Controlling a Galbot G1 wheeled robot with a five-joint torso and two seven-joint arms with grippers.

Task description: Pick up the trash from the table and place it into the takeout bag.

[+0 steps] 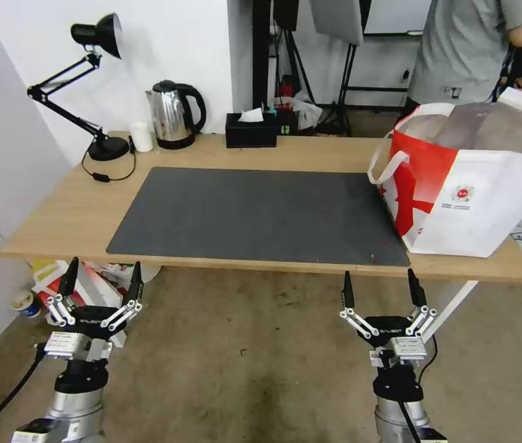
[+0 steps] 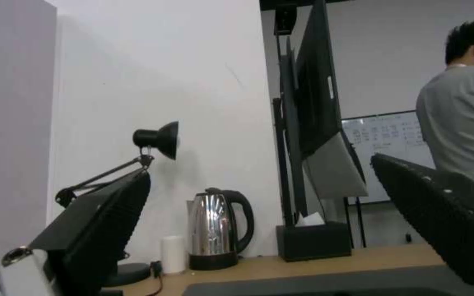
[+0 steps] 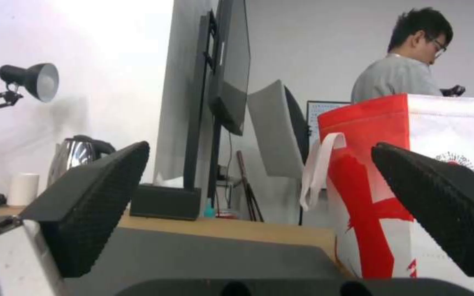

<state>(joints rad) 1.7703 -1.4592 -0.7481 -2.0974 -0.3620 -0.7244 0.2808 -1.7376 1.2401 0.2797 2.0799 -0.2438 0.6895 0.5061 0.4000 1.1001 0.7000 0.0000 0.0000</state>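
white and red, the takeout bag stands at the right of the frame on the table, overlapping the dark mat. below the table edge, the left gripper and right gripper hang spread and empty.

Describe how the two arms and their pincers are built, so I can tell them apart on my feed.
Both look alike: left pincer and right pincer have black tapered textured fingers, white linkage bars, a black body lettered GALBOT, a labelled white block, then silver-and-black wrists. A black cable trails from each wrist.
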